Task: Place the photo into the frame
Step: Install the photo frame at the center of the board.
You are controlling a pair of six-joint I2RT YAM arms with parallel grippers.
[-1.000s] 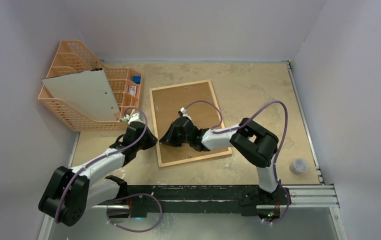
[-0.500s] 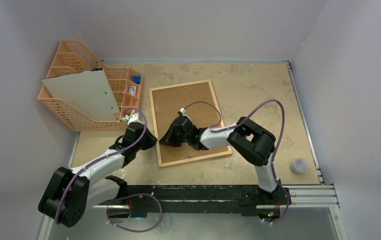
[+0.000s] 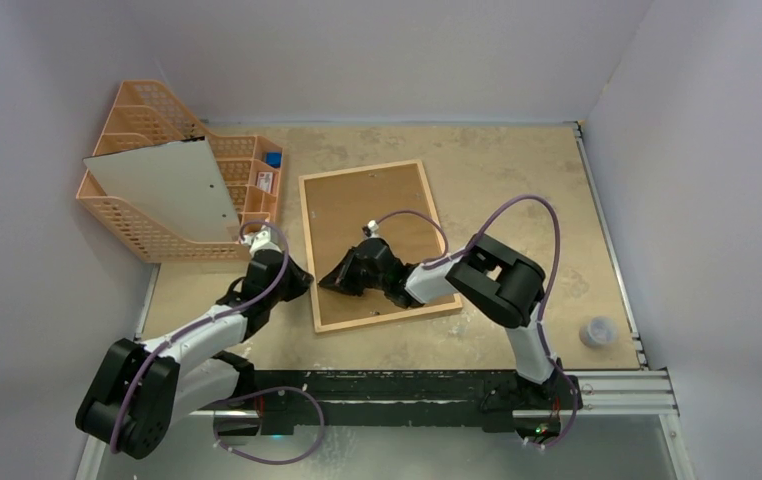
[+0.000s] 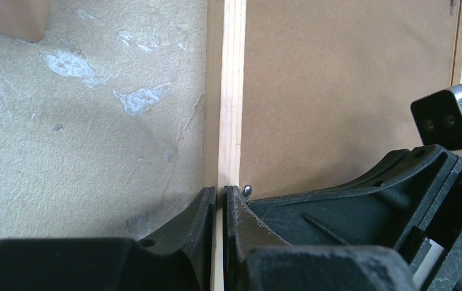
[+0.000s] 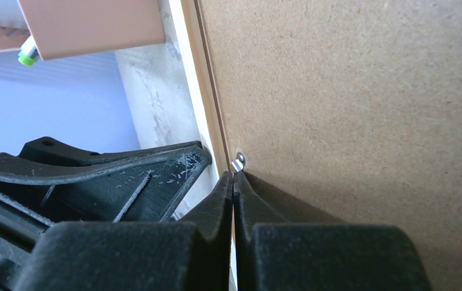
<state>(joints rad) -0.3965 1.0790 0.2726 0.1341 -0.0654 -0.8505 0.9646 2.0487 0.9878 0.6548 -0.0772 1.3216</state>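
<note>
Beige tabletop (image 4: pixel 95 121), left hand (image 4: pixel 218 191) around frame (image 4: pixel 231 91) edge

No text, number or brand can be read in any of the views. A small white packet (image 3: pixel 265 181) in a compartment of the orange organizer (image 3: pixel 127 225) seems to carry some print with a bit of red. It is too small to make out even one letter.

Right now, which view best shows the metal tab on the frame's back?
Right wrist: the metal tab sits clear on the frame at the right gripper's shut tips. Left wrist shows only its end; the top view hides it.
</note>
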